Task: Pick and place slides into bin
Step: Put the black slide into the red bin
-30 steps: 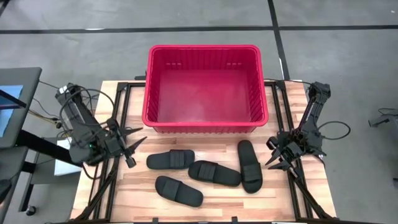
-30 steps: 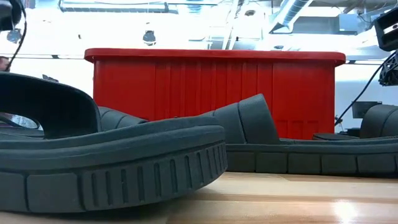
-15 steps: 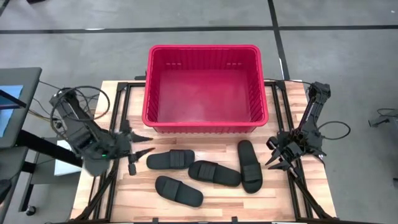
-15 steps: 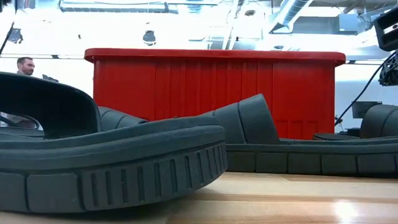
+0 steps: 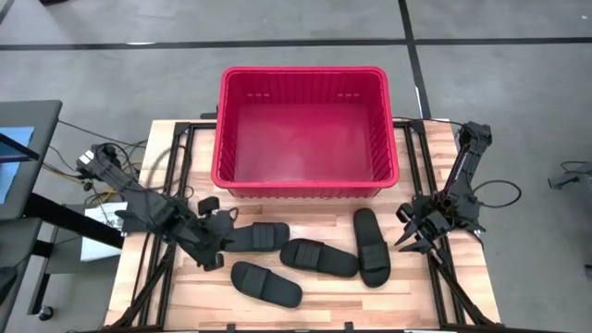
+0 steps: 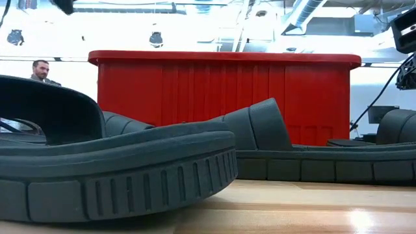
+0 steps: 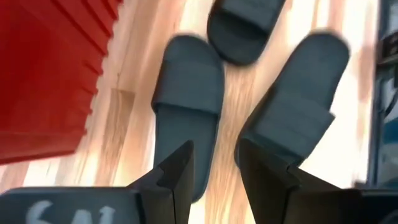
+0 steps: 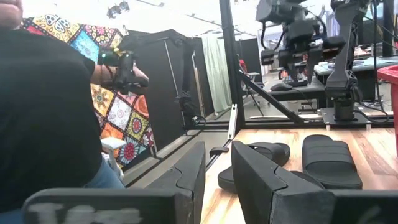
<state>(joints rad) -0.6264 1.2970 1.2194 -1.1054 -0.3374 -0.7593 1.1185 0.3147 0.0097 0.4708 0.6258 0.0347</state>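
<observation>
Four black slides lie on the wooden table in front of the red bin [image 5: 305, 125]: one at the left [image 5: 257, 237], one in the middle [image 5: 320, 257], one nearer the front [image 5: 266, 283] and one at the right [image 5: 372, 245]. My left gripper [image 5: 216, 233] is open at the left slide's left end, high above it; I see no touch. My right gripper [image 5: 413, 233] is open and empty at the table's right edge. The low view shows the front slide [image 6: 117, 162] close up, with the bin [image 6: 224, 97] behind it.
The bin stands against the table's far edge. Black frame rails run along both sides of the table [image 5: 176, 176]. A person in a black shirt [image 8: 43, 112] stands beyond the table's near side, and another person [image 6: 42, 68] shows far off in the room.
My left gripper has swung out from the table's left edge toward the right and a little toward the near edge, and now stands at the left slide's end. The slides and my right arm have kept still.
</observation>
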